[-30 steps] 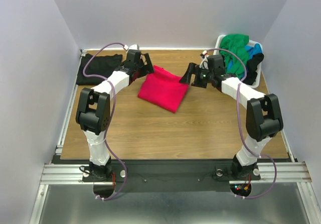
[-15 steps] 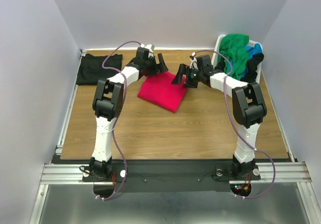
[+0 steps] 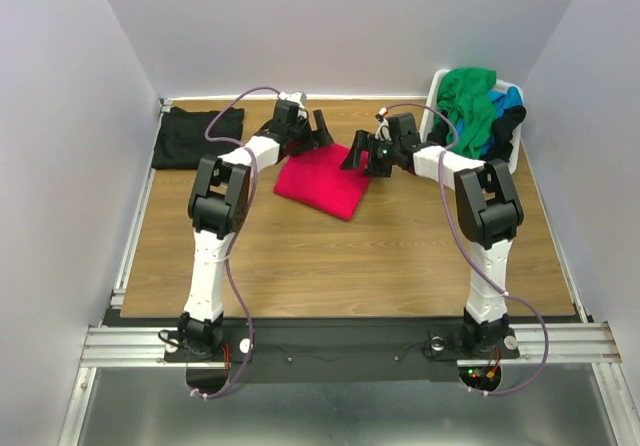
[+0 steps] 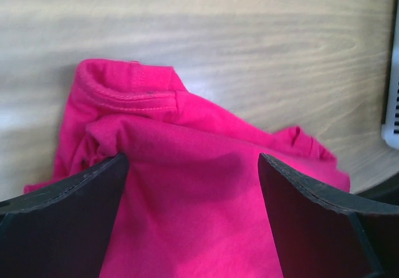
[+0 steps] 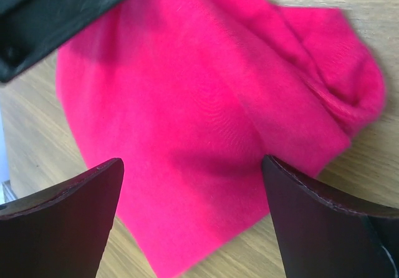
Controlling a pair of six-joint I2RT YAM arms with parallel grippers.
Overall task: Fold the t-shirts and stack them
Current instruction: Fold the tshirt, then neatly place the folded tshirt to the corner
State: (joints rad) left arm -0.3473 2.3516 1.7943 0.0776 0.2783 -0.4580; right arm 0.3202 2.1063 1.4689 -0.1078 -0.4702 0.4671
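Left gripper [image 4: 191, 162] spread wide, folded pinkish-red cloth t-shirt [image 4: 206, 215] under its fingers; right gripper [image 5: 192, 166] wide too, same shirt beneath.

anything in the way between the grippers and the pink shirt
Nothing visible. The left gripper and right gripper both stand open at the far edge of the pinkish-red t-shirt, and each wrist view shows its cloth directly between the open fingers with nothing in between.
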